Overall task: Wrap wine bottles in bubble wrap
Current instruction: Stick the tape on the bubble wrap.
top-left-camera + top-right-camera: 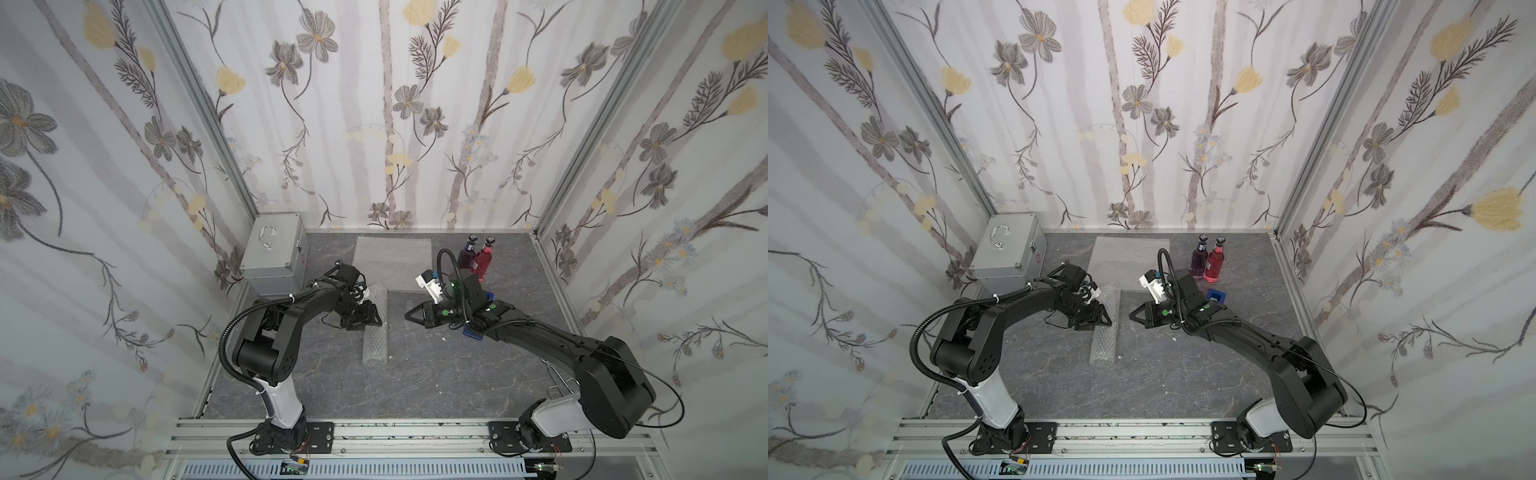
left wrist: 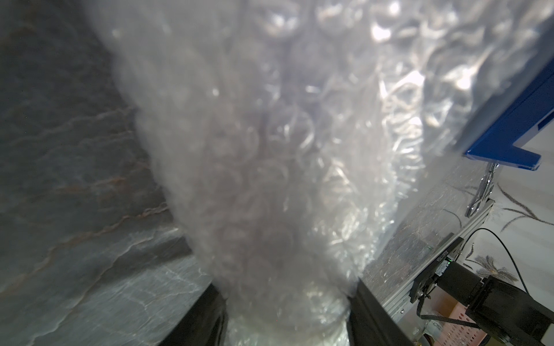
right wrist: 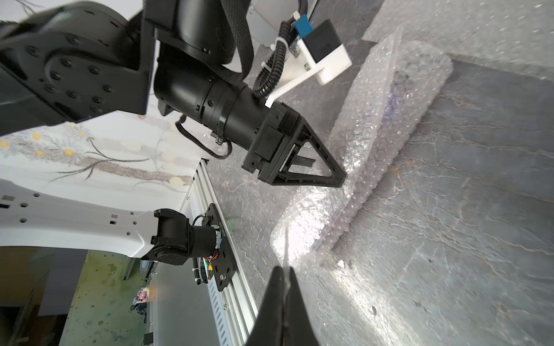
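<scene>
Softly crinkled, translucent bubble wrap [image 1: 375, 345] forms a dimpled cylinder.

The left arm [image 1: 299, 311] and right arm [image 1: 540, 336] are black with white lower links, ribbed black cables.

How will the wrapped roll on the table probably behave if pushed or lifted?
The wrapped roll is a long cylinder on its side, so a sideways push would probably roll it. A purple tint inside suggests a glass bottle: likely heavy, fragile. One end looks flattened, so it may flop.
</scene>
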{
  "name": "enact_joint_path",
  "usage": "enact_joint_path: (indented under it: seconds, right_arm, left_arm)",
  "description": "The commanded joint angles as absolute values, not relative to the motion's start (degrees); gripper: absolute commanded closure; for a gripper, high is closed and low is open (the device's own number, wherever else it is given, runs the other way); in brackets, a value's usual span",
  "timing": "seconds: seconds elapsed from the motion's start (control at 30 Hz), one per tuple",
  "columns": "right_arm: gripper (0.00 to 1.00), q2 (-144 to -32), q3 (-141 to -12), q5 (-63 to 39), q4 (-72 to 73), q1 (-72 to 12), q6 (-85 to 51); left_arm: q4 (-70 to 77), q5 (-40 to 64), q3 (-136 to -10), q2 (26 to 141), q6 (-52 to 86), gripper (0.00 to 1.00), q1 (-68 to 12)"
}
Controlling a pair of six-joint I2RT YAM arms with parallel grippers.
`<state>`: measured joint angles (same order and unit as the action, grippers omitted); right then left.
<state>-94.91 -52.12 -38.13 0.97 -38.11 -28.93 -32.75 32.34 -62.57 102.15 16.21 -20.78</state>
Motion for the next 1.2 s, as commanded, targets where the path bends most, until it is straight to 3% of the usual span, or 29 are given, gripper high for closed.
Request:
enact_joint_path:
  seconds: [0.0, 0.27, 0.37, 0.8, 1.17]
  right_arm:
    - [1.0, -98.03, -53.27, -37.02, 3.38, -39.74, -31.84]
    - [1.0, -99.6, -45.01, -33.13, 30.48, -42.56, -63.23]
    - [1.0, -99.9, -43.42, -30.25, 37.02, -43.85, -69.26]
    - [1.0, -111.02, -46.16, -30.14, 53.04, -46.55, -79.96]
    - [1.0, -112.36, -38.24, -27.56, 54.76, -46.3, -82.42]
  left_arm:
    - [-36.21, 28.47, -62.31, 102.67, 15.42, 0.41, -20.79]
    - [-35.62, 28.77, -62.14, 102.96, 16.26, 0.41, -20.82]
    - [-34.57, 29.57, -61.78, 103.15, 18.33, 0.41, -20.57]
    - [-30.8, 34.22, -61.31, 107.27, 28.04, 0.42, -17.62]
    - [-29.82, 33.67, -60.29, 105.91, 28.39, 0.42, -17.6]
